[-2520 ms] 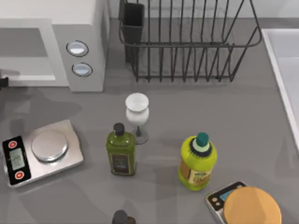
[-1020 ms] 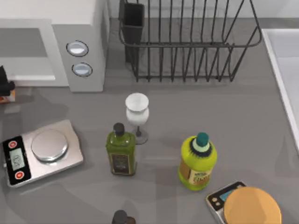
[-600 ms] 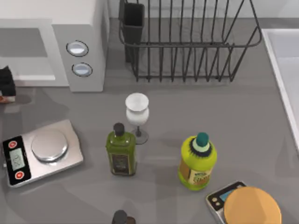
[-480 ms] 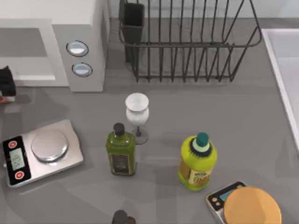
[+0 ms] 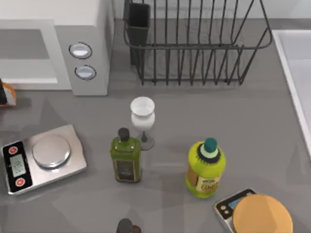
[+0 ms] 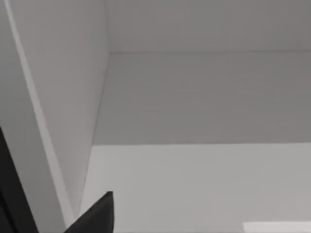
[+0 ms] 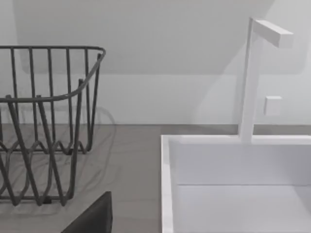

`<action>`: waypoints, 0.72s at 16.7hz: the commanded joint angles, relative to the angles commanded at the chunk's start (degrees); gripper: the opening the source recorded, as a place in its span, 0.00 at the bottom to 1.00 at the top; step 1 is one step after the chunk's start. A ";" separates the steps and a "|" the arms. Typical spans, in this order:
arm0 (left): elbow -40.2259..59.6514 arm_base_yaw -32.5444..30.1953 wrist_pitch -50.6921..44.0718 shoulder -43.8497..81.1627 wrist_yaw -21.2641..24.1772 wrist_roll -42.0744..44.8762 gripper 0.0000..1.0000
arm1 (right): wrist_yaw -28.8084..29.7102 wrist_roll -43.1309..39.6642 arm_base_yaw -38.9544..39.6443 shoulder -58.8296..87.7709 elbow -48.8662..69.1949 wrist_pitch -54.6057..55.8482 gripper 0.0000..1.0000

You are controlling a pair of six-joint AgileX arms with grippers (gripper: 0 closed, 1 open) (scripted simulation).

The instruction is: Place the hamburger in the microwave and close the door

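One hamburger (image 5: 6, 93) parked just outside the microwave (image 5: 92, 29)
Left gripper (image 6: 97, 213) faces the cavity straight ahead, can't tell if it's apart or together. Two knobs (image 5: 80, 50), two scales (image 5: 43, 158). Right gripper (image 7: 92, 216) idles near the sink (image 7: 167, 194).

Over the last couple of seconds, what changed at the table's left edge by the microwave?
The dark tool that showed at the left edge is still partly there; the hamburger now sits at that edge before the microwave. Scale, bottles, glass and rack stayed put.

The hamburger (image 5: 6, 93) (mostly) is cut off at the left edge
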 joint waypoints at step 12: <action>-27.21 13.49 5.24 -18.98 13.68 7.10 1.00 | 0.00 0.00 0.00 0.00 0.00 0.00 1.00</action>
